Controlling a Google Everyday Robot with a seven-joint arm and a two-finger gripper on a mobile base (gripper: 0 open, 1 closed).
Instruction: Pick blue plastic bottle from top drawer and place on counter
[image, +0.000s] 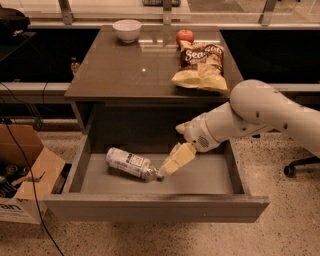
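Cardboard box (22, 187): brown corrugated board with its flaps open, standing on the floor just left of the top drawer (155, 206). Thin dark cables (20, 150) trailed over it.

Top drawer: wide, shallow and grey, with a plain flat front and a smooth matt inside. It stood pulled out.

Bowl (126, 29): small, round, white and glazed. It sat above and behind the drawer's left half, at the back of the counter (120, 75).

Counter: a flat, glossy grey-brown rectangle lying directly above and behind the drawer and catching small spots of light.

Blue plastic bottle (127, 162): clear, ribbed plastic with a pale blue-white label bearing a dark patch. It lay on its side on the drawer's floor, left of centre, its cap end pointing right and toward the drawer's front.

Gripper (169, 166): cream-yellow, blocky and wedge-shaped. It hung inside the drawer near the middle, its tip at the bottle's cap end; contact could not be told, but it was spread wide open.

Apple (185, 36): red, round and smooth, above and behind the drawer, right of its centre.

Crisp bag (202, 65): crinkled foil, dark above and yellow below, lying flat above the drawer's right half.

Arm (260, 112): smooth white rounded shells, reaching in over the drawer's right wall.

Chair foot (295, 167): black, with a caster, on the speckled floor (150, 237) well right of the drawer.
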